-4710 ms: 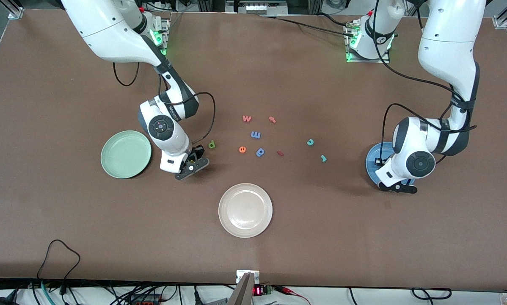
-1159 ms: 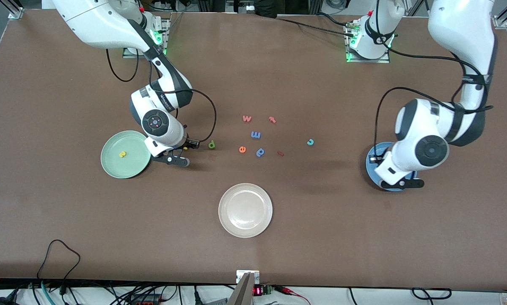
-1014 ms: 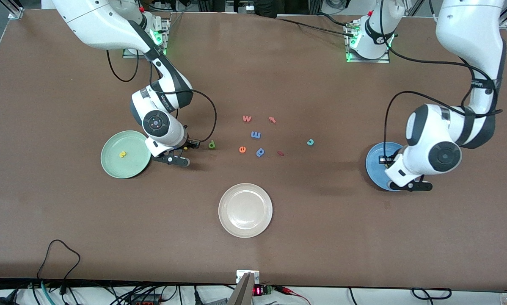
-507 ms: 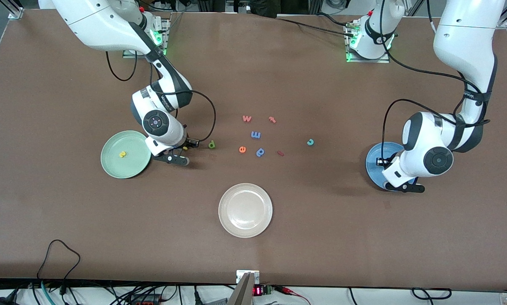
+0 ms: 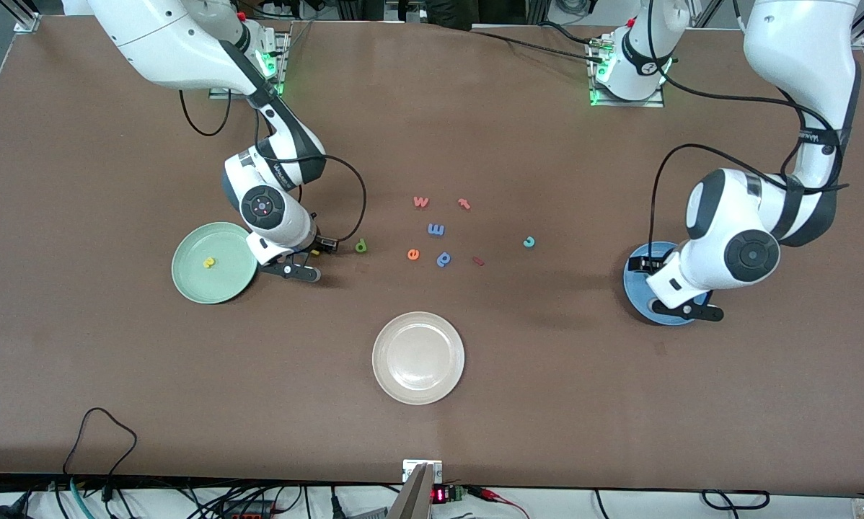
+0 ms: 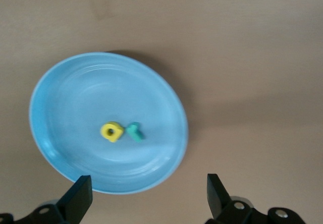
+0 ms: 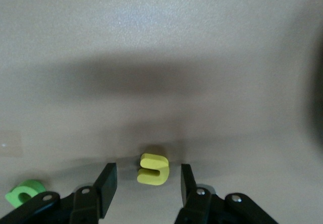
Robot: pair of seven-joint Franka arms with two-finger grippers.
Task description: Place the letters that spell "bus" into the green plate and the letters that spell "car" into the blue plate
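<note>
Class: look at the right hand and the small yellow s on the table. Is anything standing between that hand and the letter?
Nothing visible is in the way. The right hand is down at the table with its jaws open on either side of the yellow s, and the gap around the letter is bare. The green b lies off to one side, outside the jaws.

Brown table (image 5: 547,404) with plates (image 5: 417,358), letters (image 5: 435,229)

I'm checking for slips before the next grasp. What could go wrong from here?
1. The right gripper has its jaws open on either side of the yellow s, with gaps on both sides. The tiny letter may twist or pop out as they shut.
2. The green b lies close beside that gripper, so a sideways move might knock it.
3. The left gripper hangs open over the blue plate. A low exit may clip the rim and jolt the yellow a and the small r.
</note>
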